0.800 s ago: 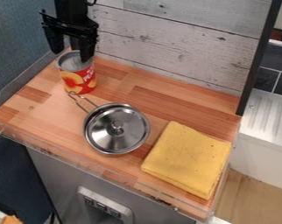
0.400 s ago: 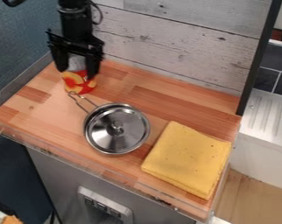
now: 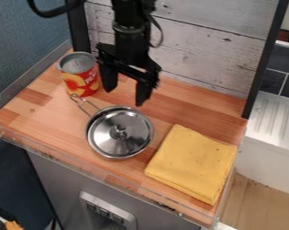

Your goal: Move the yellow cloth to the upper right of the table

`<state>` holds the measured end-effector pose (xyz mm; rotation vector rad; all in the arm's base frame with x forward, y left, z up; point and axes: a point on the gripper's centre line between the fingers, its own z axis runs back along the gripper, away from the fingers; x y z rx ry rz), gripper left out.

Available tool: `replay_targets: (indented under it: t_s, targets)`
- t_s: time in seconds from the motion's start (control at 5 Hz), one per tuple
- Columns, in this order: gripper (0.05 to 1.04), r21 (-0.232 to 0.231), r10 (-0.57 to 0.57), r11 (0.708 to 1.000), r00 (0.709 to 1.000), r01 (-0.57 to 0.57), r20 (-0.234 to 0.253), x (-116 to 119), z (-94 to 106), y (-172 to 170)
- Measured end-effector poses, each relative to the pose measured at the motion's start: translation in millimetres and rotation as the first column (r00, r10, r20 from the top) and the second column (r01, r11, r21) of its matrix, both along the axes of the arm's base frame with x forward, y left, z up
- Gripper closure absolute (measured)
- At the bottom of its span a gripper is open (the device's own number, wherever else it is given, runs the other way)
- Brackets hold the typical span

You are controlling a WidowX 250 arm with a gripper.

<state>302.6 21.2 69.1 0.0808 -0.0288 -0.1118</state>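
Note:
My gripper (image 3: 124,95) hangs over the back middle of the wooden table, just right of the can and behind the pan. Its two fingers stand wide apart with nothing between them, so it is open. The yellow cloth (image 3: 192,162) lies folded flat at the table's front right, to the right of the pan and well in front of the gripper. Nothing touches or covers it.
A silver lidded pan (image 3: 119,132) sits mid-table, its handle pointing to the back left. The red can (image 3: 79,74) stands at the back left. Behind the wooden table (image 3: 51,124) rises a plank wall (image 3: 201,49), with a dark post at its right end.
The gripper has moved right and forward from over the can to the can's right side. The can, the pan and the cloth have not moved.

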Motion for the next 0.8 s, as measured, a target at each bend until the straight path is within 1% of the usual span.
replay_targets:
  t_s: [0.2,0.4,0.6,0.8]
  targets:
    - [0.083,0.023,-0.098,0.995,0.995,0.098,-0.011,-25,-13.9,-55]
    - [0.083,0.033,-0.106,0.994,0.994,0.106,-0.002,-33,-20.5,-97]
    - [0.083,0.026,-0.156,0.987,0.988,0.157,-0.008,-41,-31.0,-125]
    - [0.083,0.004,-0.111,0.994,0.993,0.111,-0.031,-43,-46.3,-132]
